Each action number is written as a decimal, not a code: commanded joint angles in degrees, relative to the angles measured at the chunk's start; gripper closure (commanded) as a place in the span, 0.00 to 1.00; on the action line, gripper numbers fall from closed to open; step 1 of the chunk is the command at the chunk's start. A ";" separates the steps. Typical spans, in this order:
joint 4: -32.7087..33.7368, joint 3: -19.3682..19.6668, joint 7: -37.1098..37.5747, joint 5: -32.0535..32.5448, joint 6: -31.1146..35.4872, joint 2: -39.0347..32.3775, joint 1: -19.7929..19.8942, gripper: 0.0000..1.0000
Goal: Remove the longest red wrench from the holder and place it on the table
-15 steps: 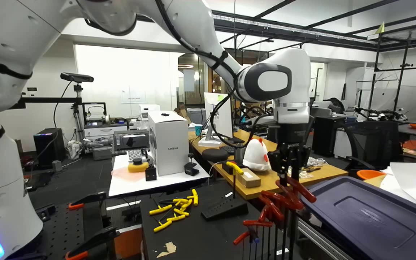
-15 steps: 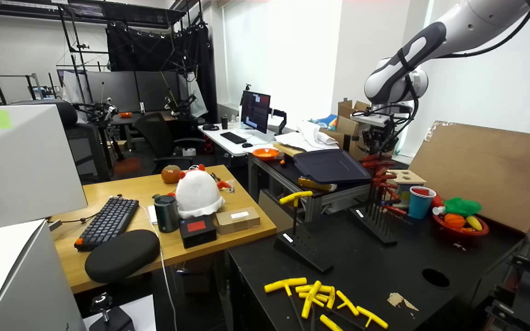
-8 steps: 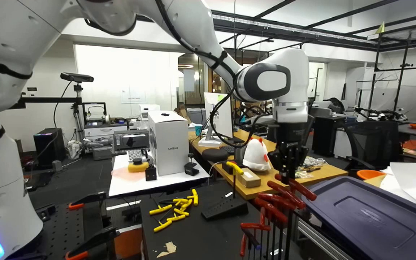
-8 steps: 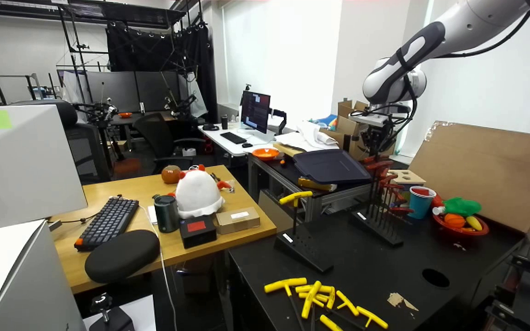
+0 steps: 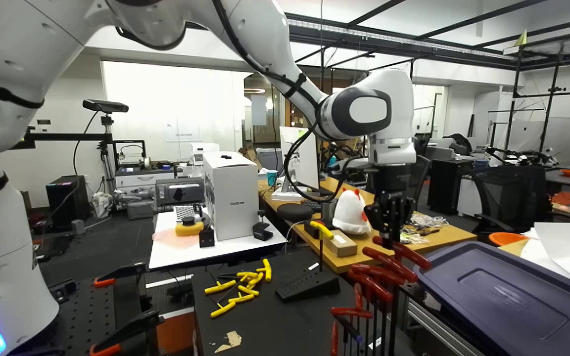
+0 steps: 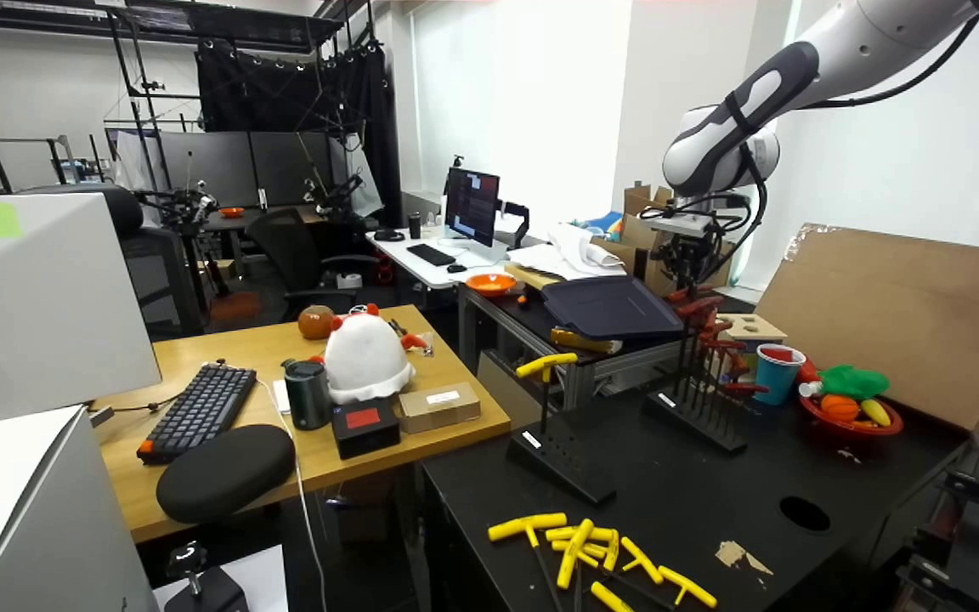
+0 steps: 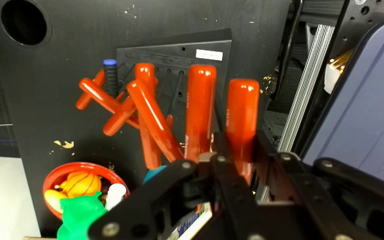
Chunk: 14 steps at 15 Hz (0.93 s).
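Pinching the longest red wrench (image 7: 243,106) by its handle, the gripper (image 7: 243,140) has a finger against each side of it in the wrist view, where this wrench is the rightmost of the fan. It is at the holder (image 7: 187,59), its long axis close to upright: handle on top, shaft pointing down toward the rack. Its lower end is hidden — I cannot tell how deep it sits. The handle lies crosswise to the shaft; in the wrist view it points from far to near, nearly parallel to the next red wrench (image 7: 200,110) just to its left. In an exterior view the handle of the longest red wrench (image 5: 413,256) slants from far left to near right, higher than the others. Further left in the wrist view, shorter red wrenches (image 7: 155,123) cross at mixed angles beside a dark handle (image 7: 111,81) with a blue end. The holder stands on the black table (image 6: 668,510), with a blue cup (image 6: 774,378) to the right of the wrenches in an exterior view. Left of it there is a second black rack (image 6: 570,472) bearing one upright yellow tool (image 6: 546,365) — and nearer, loose yellow tools (image 6: 576,552) lie on the table.
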State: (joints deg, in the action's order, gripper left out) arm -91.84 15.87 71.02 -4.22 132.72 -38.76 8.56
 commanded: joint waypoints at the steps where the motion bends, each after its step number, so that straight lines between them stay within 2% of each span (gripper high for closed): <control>1: -1.75 1.12 -0.09 3.59 0.53 3.11 -2.48 0.94; 6: -2.01 0.71 -1.11 5.78 0.55 3.51 -3.54 0.94; 14: -2.04 -1.67 -8.44 2.65 0.83 4.12 -1.62 0.94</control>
State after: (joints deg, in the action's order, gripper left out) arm -91.99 15.26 65.79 -0.57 133.28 -38.49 6.12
